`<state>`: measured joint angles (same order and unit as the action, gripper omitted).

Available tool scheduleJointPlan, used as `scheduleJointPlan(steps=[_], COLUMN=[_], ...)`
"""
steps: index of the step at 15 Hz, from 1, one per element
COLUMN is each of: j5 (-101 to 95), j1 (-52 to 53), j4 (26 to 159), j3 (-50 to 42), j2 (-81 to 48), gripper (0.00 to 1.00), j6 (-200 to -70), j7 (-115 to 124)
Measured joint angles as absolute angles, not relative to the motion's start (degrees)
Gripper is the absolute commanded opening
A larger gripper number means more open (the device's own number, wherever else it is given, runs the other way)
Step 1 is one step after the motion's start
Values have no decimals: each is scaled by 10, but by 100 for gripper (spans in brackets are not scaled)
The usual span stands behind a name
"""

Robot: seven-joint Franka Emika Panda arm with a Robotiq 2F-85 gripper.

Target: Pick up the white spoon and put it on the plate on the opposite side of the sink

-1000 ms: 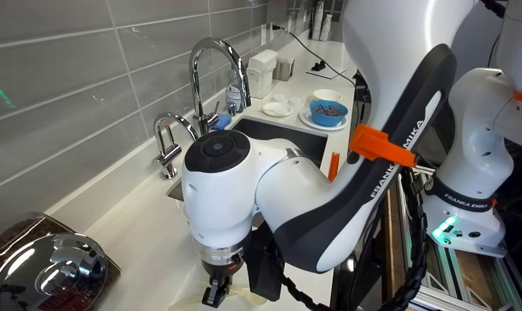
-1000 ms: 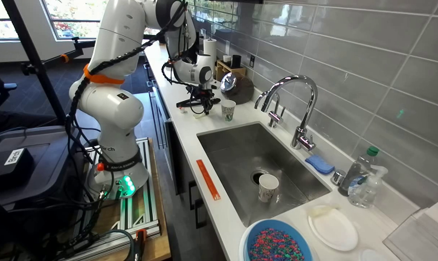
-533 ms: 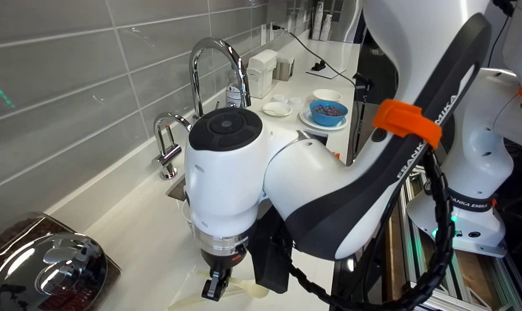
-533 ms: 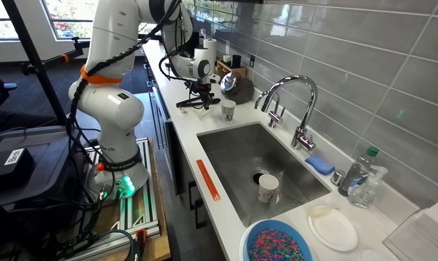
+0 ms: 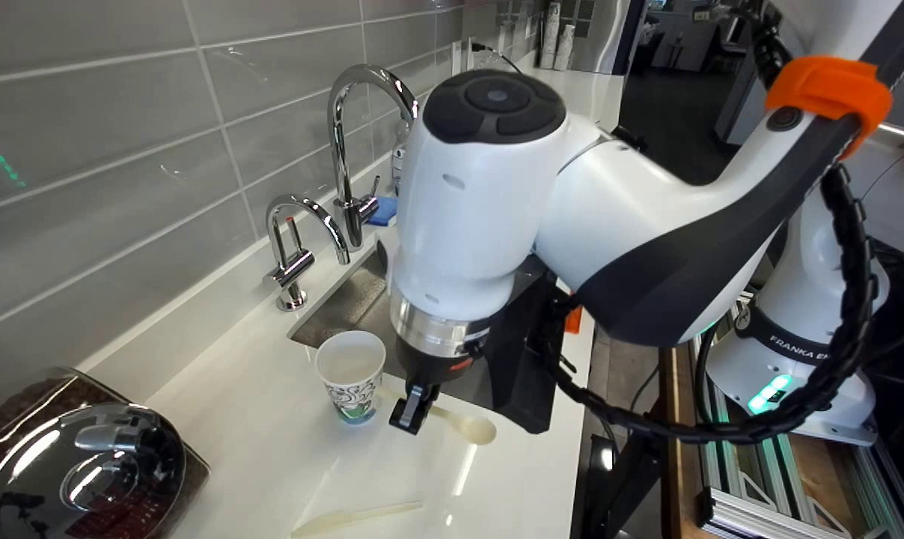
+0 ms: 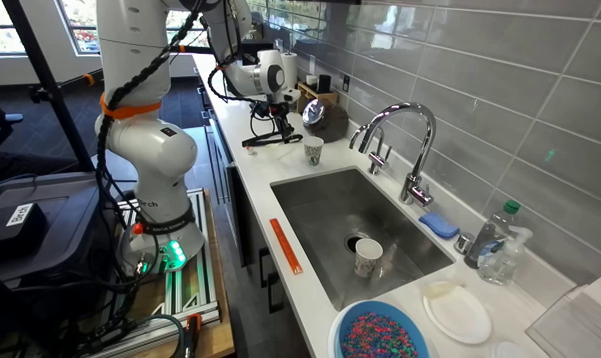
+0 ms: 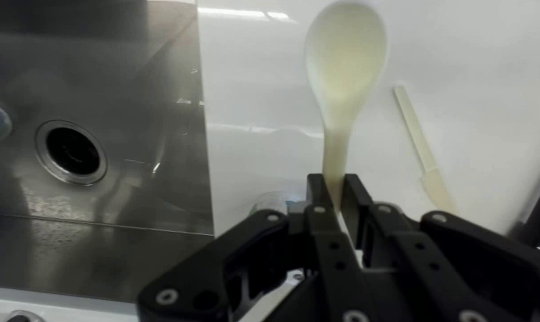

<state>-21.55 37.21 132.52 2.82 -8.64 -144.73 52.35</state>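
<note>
The off-white spoon [image 5: 473,429] is held by its handle in my gripper [image 5: 411,419], above the counter. In the wrist view the spoon's bowl [image 7: 347,49] points away from the gripper [image 7: 334,181], whose fingers are shut on the handle. In an exterior view the gripper [image 6: 284,140] is small and the spoon cannot be made out clearly. The white plate [image 6: 462,320] lies beyond the sink's near end, with a pale piece on its rim; the arm hides it elsewhere. The sink [image 6: 320,219] lies between gripper and plate; it also shows in the wrist view [image 7: 127,134].
A paper cup [image 5: 351,367] stands on the counter beside the gripper. A pale plastic knife [image 5: 355,516] lies nearby. A lidded jar [image 5: 85,479] stands at the wall. Another cup [image 6: 367,258] stands in the sink. The faucet [image 6: 425,129] arches over it. A blue bowl [image 6: 347,323] stands near the plate.
My gripper has risen from the counter with the spoon and moved toward the sink. The knife stays on the counter. The paper cup is now uncovered in an exterior view.
</note>
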Motion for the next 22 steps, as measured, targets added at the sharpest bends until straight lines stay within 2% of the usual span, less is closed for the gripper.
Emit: scheduleJointPlan(steps=[2,3,9,10,22], j5=[-238,-244,-245,-245,-269], j1=[355,342,306,305,158], j4=[1356,1372,1376,1376,1424], j3=[38,47,84,84,107], j2=[-44,-22,-15,-16,61], gripper=[3,13,13,3,3], j6=[-1421,-1408,-1405,-1405,-1401], j7=[557,573,572,572,630])
